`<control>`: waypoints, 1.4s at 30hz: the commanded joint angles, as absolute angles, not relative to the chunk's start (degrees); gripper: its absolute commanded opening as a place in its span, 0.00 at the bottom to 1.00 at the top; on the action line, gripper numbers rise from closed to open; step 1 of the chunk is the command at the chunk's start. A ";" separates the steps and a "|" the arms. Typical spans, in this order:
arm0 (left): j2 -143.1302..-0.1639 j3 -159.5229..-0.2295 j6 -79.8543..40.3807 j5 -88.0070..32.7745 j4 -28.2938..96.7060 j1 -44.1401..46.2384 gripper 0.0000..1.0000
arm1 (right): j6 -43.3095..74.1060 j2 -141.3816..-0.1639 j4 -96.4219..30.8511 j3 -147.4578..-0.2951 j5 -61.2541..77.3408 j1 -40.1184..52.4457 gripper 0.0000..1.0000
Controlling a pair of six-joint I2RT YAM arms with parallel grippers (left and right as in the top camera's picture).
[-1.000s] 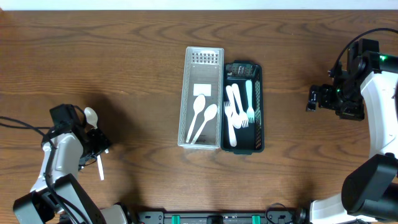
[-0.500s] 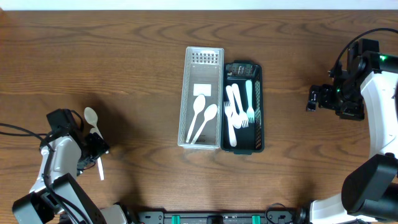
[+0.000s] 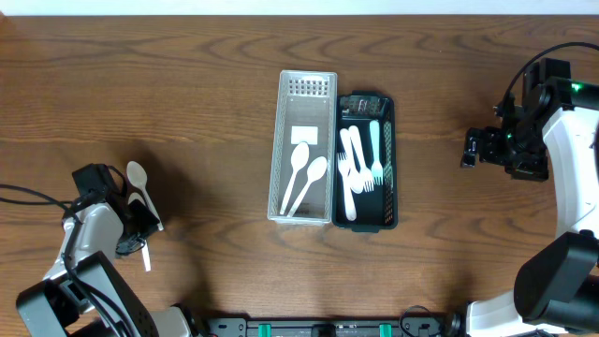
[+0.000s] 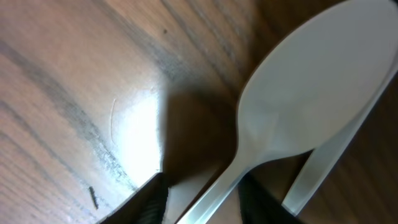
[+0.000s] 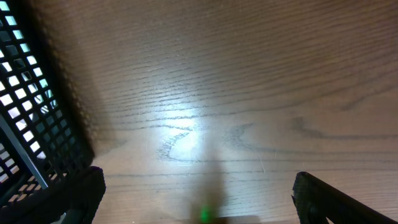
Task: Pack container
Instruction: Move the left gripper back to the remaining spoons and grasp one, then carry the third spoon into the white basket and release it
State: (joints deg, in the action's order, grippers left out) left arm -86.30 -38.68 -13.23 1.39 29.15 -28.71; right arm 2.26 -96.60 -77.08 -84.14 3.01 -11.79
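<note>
Left claw: low on the worktop at the near-left; we see its fingers on either side of a spoon's thin neck, jaws drawn close.
Left claw grip: we cannot tell whether the jaws actually pinch the neck or only flank it.
Loose spoon: white plastic, its bowl tilted up off the wood. In the overhead view its bowl is on the far side of the left claw and its handle end pokes out on the near side.
Pale strip: a second white edge runs beside the spoon bowl in the left wrist view; we cannot tell what it is.
Right claw: jaws spread wide with nothing between them, only bare wood below.
Right claw position: far right of the worktop, well apart from both containers.
Clear tray: centre of the worktop, long side running front to back.
Two spoons: white, inside the clear tray.
Black basket: mesh-walled, touching the right side of the clear tray.
Cutlery: white forks and other pale pieces, lengthwise in the black basket.
</note>
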 commanded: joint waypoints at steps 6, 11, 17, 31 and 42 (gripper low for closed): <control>-90.32 -37.71 -13.15 1.93 28.32 -28.97 0.19 | 1.17 -96.71 -76.99 -83.88 2.79 -11.99 0.99; -90.32 -37.71 -13.13 1.93 28.23 -28.97 0.07 | 1.17 -96.71 -77.01 -83.88 2.79 -11.99 0.99; -90.32 -37.74 -13.17 1.65 27.94 -28.97 0.06 | 1.19 -96.71 -76.99 -83.88 2.79 -11.99 0.99; -80.25 -48.69 -13.15 -12.32 44.64 -23.49 0.06 | 2.96 -96.71 -76.88 -83.88 3.11 -11.99 0.99; -71.46 -69.71 -13.13 -13.06 56.95 4.60 0.06 | 4.25 -96.71 -77.03 -83.88 3.51 -11.99 0.99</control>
State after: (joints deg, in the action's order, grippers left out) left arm -71.46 -65.84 -13.47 -12.14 56.55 -1.87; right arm 3.03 -96.60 -76.95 -84.14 3.16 -11.79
